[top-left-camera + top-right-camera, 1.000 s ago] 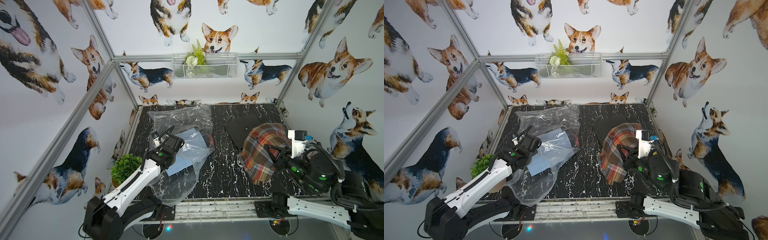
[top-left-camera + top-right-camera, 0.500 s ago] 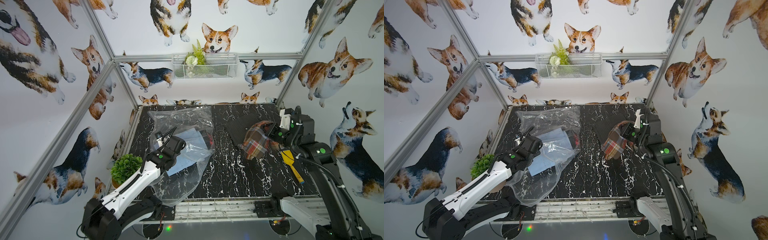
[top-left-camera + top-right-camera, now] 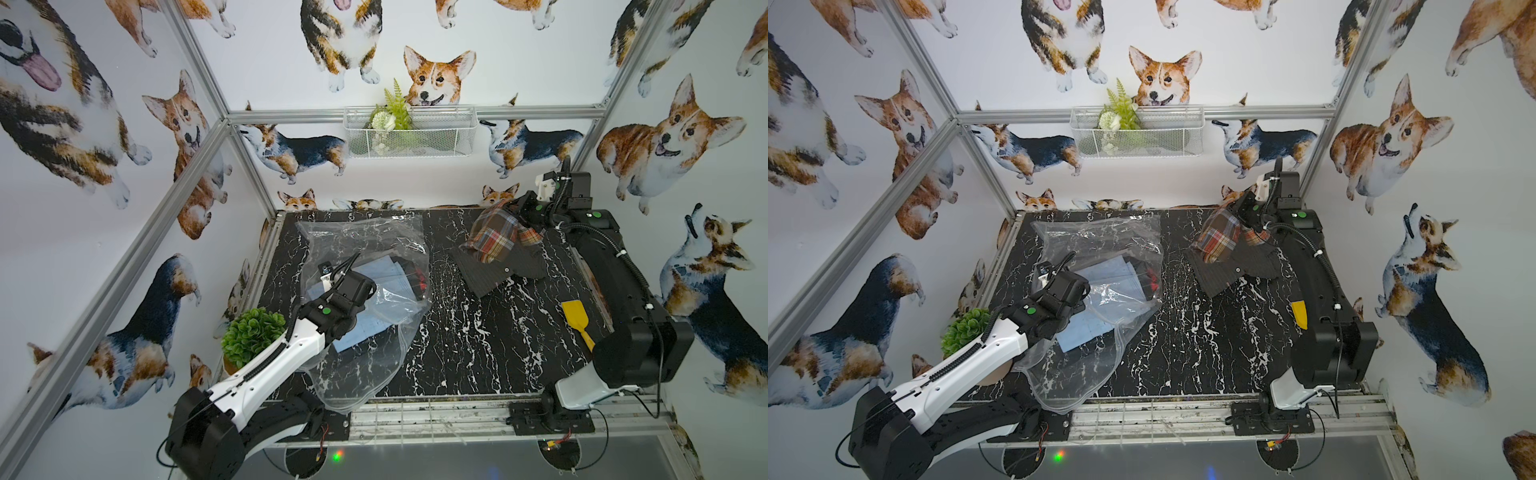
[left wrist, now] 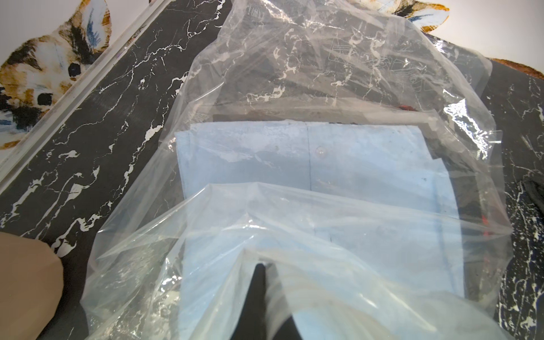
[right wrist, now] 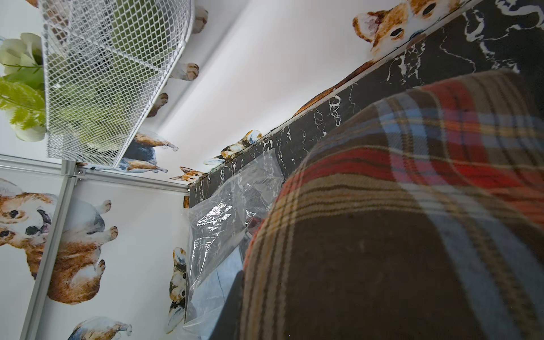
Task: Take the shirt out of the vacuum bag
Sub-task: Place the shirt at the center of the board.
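Left gripper (image 4: 261,273): was clamped on the vacuum bag (image 3: 374,232).
Right gripper (image 3: 521,210): gripped the plaid shirt (image 3: 498,237); best dropped well clear imo.

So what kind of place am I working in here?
Probably a staged robot test cell, not a home: an aluminium frame walled with corgi-print panels, and the left arm and right arm mounted on a front rail.

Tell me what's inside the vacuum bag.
The vacuum bag holds a folded light blue shirt and a dark item with red beside it. Whatever lies under the shirt is covered.
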